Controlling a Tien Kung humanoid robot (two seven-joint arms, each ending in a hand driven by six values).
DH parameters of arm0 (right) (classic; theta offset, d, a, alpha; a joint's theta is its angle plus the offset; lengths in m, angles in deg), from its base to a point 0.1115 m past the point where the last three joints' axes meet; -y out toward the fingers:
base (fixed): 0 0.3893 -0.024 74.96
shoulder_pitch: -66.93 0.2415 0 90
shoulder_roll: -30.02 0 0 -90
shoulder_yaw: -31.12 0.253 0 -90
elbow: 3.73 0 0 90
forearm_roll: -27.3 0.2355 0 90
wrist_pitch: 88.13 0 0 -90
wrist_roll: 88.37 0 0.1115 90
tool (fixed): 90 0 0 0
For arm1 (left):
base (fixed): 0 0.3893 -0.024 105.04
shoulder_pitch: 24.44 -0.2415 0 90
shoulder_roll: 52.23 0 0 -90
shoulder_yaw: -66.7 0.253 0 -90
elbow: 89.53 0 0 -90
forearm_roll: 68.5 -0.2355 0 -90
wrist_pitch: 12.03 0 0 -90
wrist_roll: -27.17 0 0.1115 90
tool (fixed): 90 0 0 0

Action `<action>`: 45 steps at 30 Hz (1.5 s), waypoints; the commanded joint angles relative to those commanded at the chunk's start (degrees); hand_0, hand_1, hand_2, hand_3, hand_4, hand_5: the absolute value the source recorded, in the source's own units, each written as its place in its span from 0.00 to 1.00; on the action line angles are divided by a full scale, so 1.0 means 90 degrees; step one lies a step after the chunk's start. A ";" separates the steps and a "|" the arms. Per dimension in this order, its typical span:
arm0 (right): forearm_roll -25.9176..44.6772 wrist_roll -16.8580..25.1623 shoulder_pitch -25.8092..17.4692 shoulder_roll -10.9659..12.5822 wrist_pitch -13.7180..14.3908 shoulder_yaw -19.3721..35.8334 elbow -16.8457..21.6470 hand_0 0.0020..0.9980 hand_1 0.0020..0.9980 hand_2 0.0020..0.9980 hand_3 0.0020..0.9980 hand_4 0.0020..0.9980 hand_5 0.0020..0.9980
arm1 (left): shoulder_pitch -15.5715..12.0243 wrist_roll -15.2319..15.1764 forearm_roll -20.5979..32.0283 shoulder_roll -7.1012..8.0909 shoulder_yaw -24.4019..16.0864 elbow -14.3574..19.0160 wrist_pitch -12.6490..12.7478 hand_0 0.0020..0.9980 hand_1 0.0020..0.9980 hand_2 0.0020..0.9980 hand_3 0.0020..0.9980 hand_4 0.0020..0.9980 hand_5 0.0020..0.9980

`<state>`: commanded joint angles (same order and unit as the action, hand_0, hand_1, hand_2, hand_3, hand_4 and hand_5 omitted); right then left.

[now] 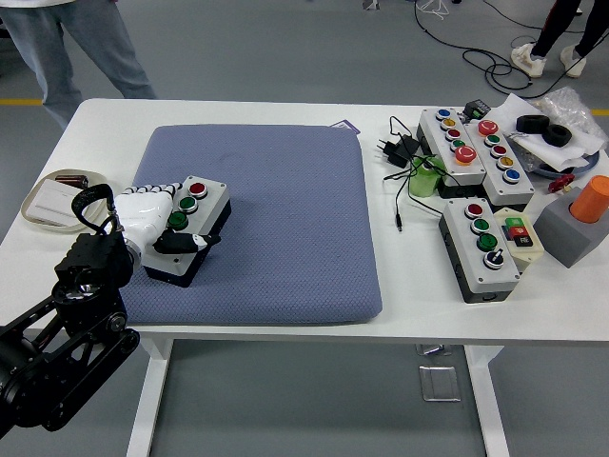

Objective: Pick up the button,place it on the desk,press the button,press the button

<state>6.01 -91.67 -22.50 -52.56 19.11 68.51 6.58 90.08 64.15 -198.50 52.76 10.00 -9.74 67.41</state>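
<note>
A grey button box (203, 202) with a red button and green buttons lies at an angle on the left part of the blue mat (285, 209). My left hand (166, 224), white with a black thumb, lies over the box's near end. Its fingers (160, 192) lie along the far-left side and the thumb lies across the near end, and the hand is open. The box still rests on the mat. The hand hides the box's nearest button. My right hand is out of view.
Several more button boxes (481, 246) stand at the right with a black plug and cable (400, 152), a green item (425, 178) and an orange cylinder on a grey block (588, 200). A shallow tray (48, 202) lies at the left edge. A person (86, 38) stands at the far left.
</note>
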 joint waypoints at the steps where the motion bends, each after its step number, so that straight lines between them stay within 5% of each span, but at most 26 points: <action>1: 0.0007 0.0000 -0.0002 -0.0001 0.0002 -0.0001 0.0000 0.64 0.56 0.59 0.58 0.27 0.07 | 0.0014 0.0000 0.0000 -0.0015 0.0002 -0.0067 0.0004 0.92 0.98 1.00 1.00 1.00 0.88; 10: 0.0000 -0.0011 -0.0002 -0.0001 0.0007 -0.0004 0.0000 0.64 0.56 0.59 0.58 0.27 0.06 | 0.0124 0.0000 0.0000 -0.0072 -0.0037 -0.0354 -0.0119 0.83 0.94 0.99 1.00 1.00 0.86; 11: 0.0004 -0.0010 -0.0001 -0.0001 0.0006 -0.0008 0.0000 0.64 0.56 0.59 0.59 0.27 0.06 | 0.0132 0.0000 0.0000 -0.0066 -0.0038 -0.0362 -0.0155 0.69 0.83 0.88 1.00 1.00 0.71; 16: 0.0025 -0.0001 0.0001 -0.0003 0.0013 -0.0005 0.0000 0.64 0.56 0.59 0.59 0.27 0.06 | 0.0187 -0.0102 0.0000 -0.0048 -0.0067 -0.0396 -0.0387 0.69 0.83 0.88 1.00 1.00 0.71; 17: 0.0024 0.0000 0.0001 -0.0003 0.0014 -0.0002 0.0000 0.64 0.55 0.59 0.59 0.27 0.06 | 0.0194 -0.0131 0.0000 -0.0046 -0.0069 -0.0400 -0.0423 0.57 0.72 0.78 0.96 1.00 0.65; 22: 0.0019 0.0001 -0.0007 -0.0006 0.0019 0.0013 0.0000 0.64 0.55 0.59 0.59 0.27 0.06 | 0.0233 -0.0339 0.0000 -0.0018 -0.0054 -0.0385 -0.0509 0.57 0.72 0.78 0.96 1.00 0.65; 23: 0.0019 0.0002 -0.0008 -0.0006 0.0019 0.0014 0.0000 0.64 0.55 0.59 0.59 0.27 0.05 | 0.0237 -0.0366 0.0000 -0.0015 -0.0054 -0.0382 -0.0512 0.48 0.65 0.72 0.87 1.00 0.49; 28: 0.0006 -0.0002 -0.0011 -0.0004 0.0021 0.0022 0.0000 0.64 0.55 0.59 0.59 0.27 0.05 | 0.0287 -0.0557 0.0000 0.0021 -0.0109 -0.0369 -0.0571 0.48 0.65 0.72 0.87 1.00 0.49; 29: 0.0010 -0.0003 -0.0011 -0.0006 0.0023 0.0026 0.0000 0.64 0.55 0.58 0.59 0.27 0.04 | 0.0305 -0.0577 0.0000 0.0028 -0.0118 -0.0366 -0.0577 0.41 0.58 0.62 0.78 0.92 0.30; 34: 0.0026 0.0000 -0.0008 -0.0008 0.0025 0.0014 0.0000 0.64 0.55 0.58 0.59 0.27 0.04 | 0.0383 -0.0625 0.0000 0.0047 -0.0145 -0.0388 -0.0625 0.41 0.58 0.62 0.78 0.92 0.30; 35: 0.0027 0.0000 -0.0007 -0.0008 0.0026 0.0013 0.0000 0.64 0.55 0.58 0.59 0.27 0.04 | 0.0390 -0.0633 0.0000 0.0047 -0.0147 -0.0393 -0.0638 0.43 0.49 0.50 0.68 0.74 0.12; 40: 0.0011 -0.0002 -0.0009 -0.0007 0.0027 0.0022 0.0000 0.64 0.55 0.58 0.59 0.27 0.04 | 0.0439 -0.0704 0.0000 0.0068 -0.0145 -0.0500 -0.0835 0.43 0.49 0.50 0.68 0.74 0.12; 41: 0.0011 -0.0002 -0.0010 -0.0007 0.0028 0.0023 0.0000 0.64 0.55 0.58 0.59 0.27 0.04 | 0.0441 -0.0720 0.0000 0.0078 -0.0152 -0.0501 -0.0840 0.45 0.43 0.40 0.58 0.57 0.00; 45: 0.0005 -0.0002 -0.0012 -0.0006 0.0028 0.0027 0.0000 0.64 0.55 0.58 0.59 0.27 0.04 | 0.0467 -0.0781 0.0000 0.0096 -0.0168 -0.0480 -0.0796 0.45 0.43 0.40 0.58 0.57 0.00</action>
<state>6.05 -91.69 -22.61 -52.61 19.37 68.76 6.58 94.28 57.12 -198.50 53.62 8.49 -14.06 60.25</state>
